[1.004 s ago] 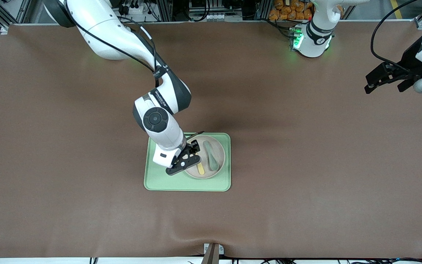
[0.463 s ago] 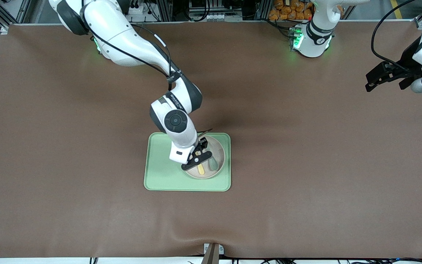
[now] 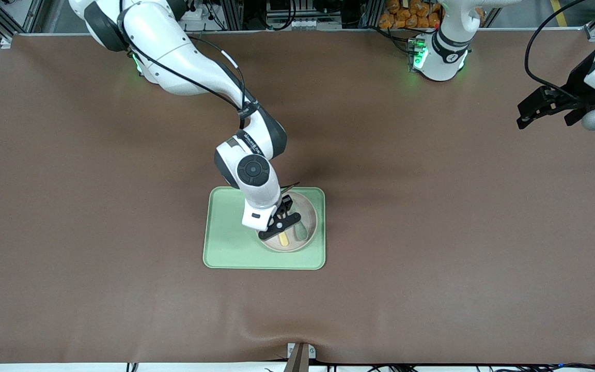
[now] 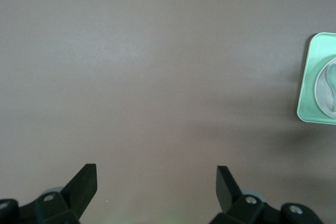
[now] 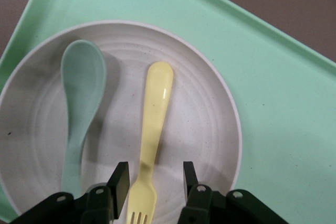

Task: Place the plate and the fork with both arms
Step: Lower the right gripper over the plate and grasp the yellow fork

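Note:
The pale plate (image 3: 311,211) lies in the light-green tray (image 3: 228,232), at its end toward the left arm. The yellow fork (image 3: 283,239) and a grey-green spoon (image 3: 303,231) lie side by side in the plate. My right gripper (image 3: 280,225) is low over the plate. In the right wrist view it (image 5: 155,174) is open, one finger on each side of the fork (image 5: 153,129) near its tines, not closed on it. My left gripper (image 3: 540,111) waits open over bare table at the left arm's end.
The spoon (image 5: 79,98) lies close beside the fork on the plate (image 5: 210,129). The tray (image 5: 283,103) has bare room toward the right arm's end. The left wrist view shows its open gripper (image 4: 156,174) over brown mat, with the tray (image 4: 310,87) at the view's edge.
My right gripper has moved from the plate's rim to over the fork and come down around it. The left arm has hardly moved.

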{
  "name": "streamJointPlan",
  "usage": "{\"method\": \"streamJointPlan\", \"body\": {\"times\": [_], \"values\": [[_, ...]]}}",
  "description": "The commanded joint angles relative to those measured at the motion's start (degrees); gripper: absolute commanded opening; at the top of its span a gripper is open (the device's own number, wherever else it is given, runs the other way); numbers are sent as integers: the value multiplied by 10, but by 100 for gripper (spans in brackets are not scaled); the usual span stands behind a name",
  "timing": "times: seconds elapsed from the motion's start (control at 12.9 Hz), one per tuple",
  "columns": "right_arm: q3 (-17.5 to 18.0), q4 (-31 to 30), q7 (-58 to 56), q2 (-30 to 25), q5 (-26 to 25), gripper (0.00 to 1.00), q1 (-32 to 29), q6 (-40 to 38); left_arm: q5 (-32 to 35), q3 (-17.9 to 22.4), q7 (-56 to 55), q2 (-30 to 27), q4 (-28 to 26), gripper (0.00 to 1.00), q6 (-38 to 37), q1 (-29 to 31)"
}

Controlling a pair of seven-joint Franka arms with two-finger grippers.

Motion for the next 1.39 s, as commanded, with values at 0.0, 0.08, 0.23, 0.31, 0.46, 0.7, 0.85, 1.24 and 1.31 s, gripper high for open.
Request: {"method": "streamJointPlan", "body": {"times": [0.0,0.08,0.23,0.31,0.46,0.7,0.85,1.24,1.31], "values": [[0,21,9,20,-11,49,1,-3,13,-5,5,-2,8,100,-10,6],[0,21,10,20,-11,48,3,7,13,-6,5,-2,8,100,-10,5],[0,21,10,27,-11,45,5,15,13,-6,4,-1,8,100,-10,5],[0,21,10,27,-11,42,5,15,13,-6,5,-1,8,100,-10,5],[0,21,10,27,-12,40,5,15,13,-5,6,-1,6,100,-10,6],[0,21,10,29,-12,40,5,15,13,-5,6,-1,5,100,-10,6],[0,21,10,30,-12,40,6,15,12,-5,6,-1,5,100,-10,6],[0,25,9,35,-12,10,7,19,13,-5,6,-1,4,100,-10,7],[0,25,9,34,-12,1,7,19,12,-5,7,-1,3,100,-11,7]]}}
